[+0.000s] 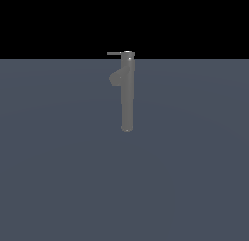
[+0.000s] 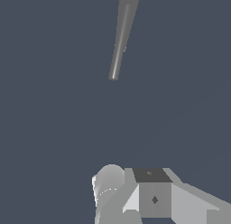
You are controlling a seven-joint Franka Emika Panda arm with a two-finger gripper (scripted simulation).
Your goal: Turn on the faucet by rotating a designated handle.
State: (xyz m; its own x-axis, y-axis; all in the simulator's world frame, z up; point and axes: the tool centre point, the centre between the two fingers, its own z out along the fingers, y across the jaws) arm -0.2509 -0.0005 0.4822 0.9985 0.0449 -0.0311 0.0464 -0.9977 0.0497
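Wrist view: faucet (image 2: 121,38) beyond tool (image 2: 153,196)

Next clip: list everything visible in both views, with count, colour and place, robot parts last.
faucet: one, matte grey, upright on the floor near the middle of the exterior view; also seen from above in the wrist view.
spout: one, grey, short stub bulging from the post's side toward the exterior view's left.
handle: one, grey, thin rod sticking out from the cap toward the exterior view's left.
floor: one, flat slate blue, under everything; black background above it.
hand: one, light grey with a dark block, seen only in the wrist view, apart from the faucet; open or shut cannot be told.
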